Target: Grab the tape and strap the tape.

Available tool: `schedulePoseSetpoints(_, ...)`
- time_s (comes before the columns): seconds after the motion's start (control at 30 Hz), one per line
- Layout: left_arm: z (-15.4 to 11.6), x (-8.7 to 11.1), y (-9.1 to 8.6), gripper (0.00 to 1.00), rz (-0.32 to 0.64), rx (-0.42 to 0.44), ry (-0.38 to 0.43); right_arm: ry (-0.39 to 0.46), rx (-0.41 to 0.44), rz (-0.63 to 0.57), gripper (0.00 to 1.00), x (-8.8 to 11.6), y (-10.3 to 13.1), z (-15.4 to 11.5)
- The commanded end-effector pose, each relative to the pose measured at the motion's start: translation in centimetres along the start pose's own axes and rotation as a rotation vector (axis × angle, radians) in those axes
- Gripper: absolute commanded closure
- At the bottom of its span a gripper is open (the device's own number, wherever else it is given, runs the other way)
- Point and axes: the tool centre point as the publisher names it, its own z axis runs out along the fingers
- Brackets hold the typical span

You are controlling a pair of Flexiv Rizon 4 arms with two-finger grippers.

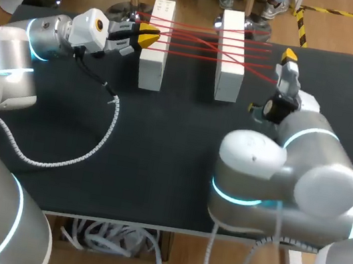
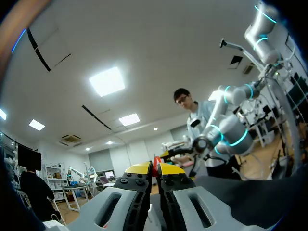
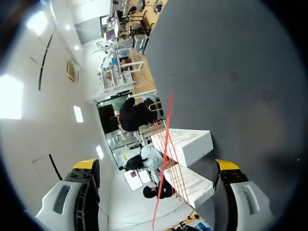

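Upper left of the head view: the left gripper (image 1: 146,35) lies level over the black worktop (image 1: 159,156), with its yellow tips over the left edge of the left white rectangular block (image 1: 155,47). In the left wrist view its fingers (image 2: 139,169) are pressed together with a sliver of the thin red tape (image 2: 155,162) pinched between the tips, so this end of the tape is judged secured. From there the tape (image 1: 195,39) runs in several strands across the upper middle of the head view. Its long axis goes left to right, over the top of the left block, across the gap and over the right white rectangular block (image 1: 231,56), and the strands carry on past that block to the right. Upper right of the head view: the right gripper (image 1: 289,57) stands just beyond the right block, near where those strands end. In the right wrist view its fingers (image 3: 86,166) are spread wide and hold nothing. One red strand (image 3: 166,144) runs ahead from between them toward the two blocks, apart from both tips as far as can be seen. Judgement: the right arm is the nearer to the free run of tape, which already lies within its open span, so the coming move turns on closing across that strand, at right angles to its length.
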Motion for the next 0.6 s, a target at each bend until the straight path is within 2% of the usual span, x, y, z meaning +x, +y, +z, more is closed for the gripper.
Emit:
schedulePoseSetpoints(0.03, -0.1, 0.0, 0.1, 1.0, 0.001, 0.002, 0.001, -0.014, -0.075, 0.005, 0.0, 0.7, -0.1, 2.1)
schedulePoseSetpoints(0.2, -0.1, 0.0, 0.1, 1.0, 0.001, 0.002, 0.001, 0.007, -0.079, 0.014, 0.0, 0.8, 0.3, 2.7)
schedulePoseSetpoints(0.53, -0.1, 0.0, 0.1, 1.0, 0.001, 0.002, 0.001, 0.095, -0.006, -0.012, 0.0, 2.0, 0.9, 2.6)
schedulePoseSetpoints(0.57, -0.1, 0.0, 0.1, 1.0, 0.001, 0.002, 0.001, 0.097, -0.005, -0.01, 0.02, 2.2, 1.0, 2.6)
schedulePoseSetpoints(0.6, -0.1, 0.0, 0.1, 1.0, 0.001, 0.002, 0.001, 0.1, -0.004, -0.008, 0.08, 2.4, 1.0, 2.8)
